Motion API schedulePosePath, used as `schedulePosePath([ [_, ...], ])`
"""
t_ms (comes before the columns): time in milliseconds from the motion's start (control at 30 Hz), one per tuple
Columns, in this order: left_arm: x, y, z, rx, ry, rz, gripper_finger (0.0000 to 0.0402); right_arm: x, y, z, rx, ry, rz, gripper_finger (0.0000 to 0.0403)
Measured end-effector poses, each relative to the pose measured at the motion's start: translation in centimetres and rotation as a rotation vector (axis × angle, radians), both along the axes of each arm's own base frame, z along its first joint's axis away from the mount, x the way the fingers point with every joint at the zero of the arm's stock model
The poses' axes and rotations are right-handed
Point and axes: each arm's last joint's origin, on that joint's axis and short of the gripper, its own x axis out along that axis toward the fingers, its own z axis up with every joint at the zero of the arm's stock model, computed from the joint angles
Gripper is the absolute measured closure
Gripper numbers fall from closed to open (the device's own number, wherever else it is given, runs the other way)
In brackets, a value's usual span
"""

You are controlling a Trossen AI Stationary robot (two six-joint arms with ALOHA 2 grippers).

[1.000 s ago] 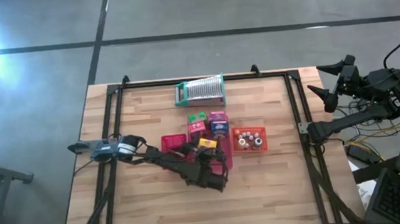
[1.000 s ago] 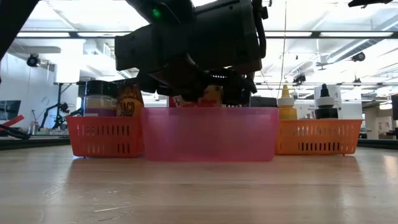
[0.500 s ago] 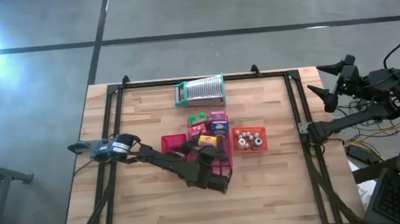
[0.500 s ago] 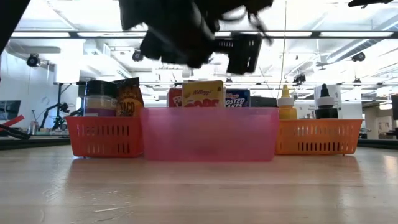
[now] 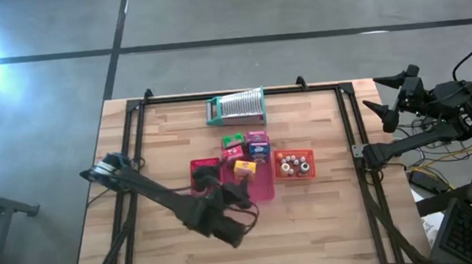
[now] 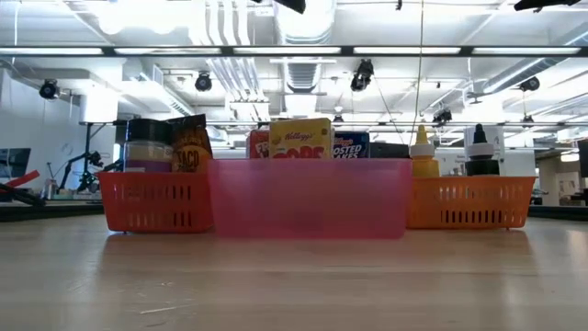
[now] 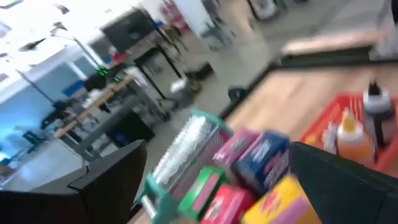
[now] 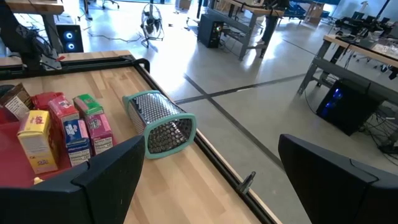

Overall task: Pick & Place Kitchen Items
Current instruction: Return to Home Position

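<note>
The yellow box [image 5: 243,168] is seen standing upright in the pink bin [image 5: 262,186], its top showing above the bin's wall in the low view. The other small boxes [image 5: 257,139] are ranged just behind it. The pink bin is flanked by a red bin [image 6: 156,204] on one side and an orange bin [image 6: 469,204] on the other.

Nothing is held by either arm. The left gripper [image 5: 227,194] is placed just at the near side of the pink bin, fingers spread apart and empty. It is probably raised well above the table, since almost nothing of it is caught in the low view. The right gripper [image 5: 377,93] is parked well off the table's right edge, fingers likewise apart.

The placing is judged done and the return to rest in hand. Next, the left arm must be folded back toward its base at the table's left edge — kept clear of the bin walls.
</note>
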Motion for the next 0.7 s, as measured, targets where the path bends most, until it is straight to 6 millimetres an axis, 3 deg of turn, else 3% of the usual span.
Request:
schedulePosePath([
  [100,-1.8,0.6,1.4,-0.043,0.07,-0.047,0.0002,0.0,0.0,0.0,0.0,0.0,0.0,0.0039],
  [200,-3.6,1.4,1.5,-0.045,0.103,-0.069,0.0001,0.0,0.0,0.0,0.0,0.0,0.0,0.0039],
  [367,-7.2,3.4,0.6,-0.032,0.002,-0.043,0.0002,0.0,0.0,0.0,0.0,0.0,-0.001,0.0039],
  [500,-8.4,5.2,-0.4,-0.071,-0.045,-0.07,0.0002,0.0,0.0,0.0,0.0,0.0,0.0,0.0039],
  [567,-8.5,6.1,-0.6,-0.132,-0.038,-0.169,0.0002,0.0,0.0,0.0,0.0,0.0,0.0,0.0039],
  [700,-8.6,8.3,-0.1,-0.219,-0.086,-0.537,0.0002,0.0,0.0,0.0,0.0,0.0,0.0,0.0039],
])
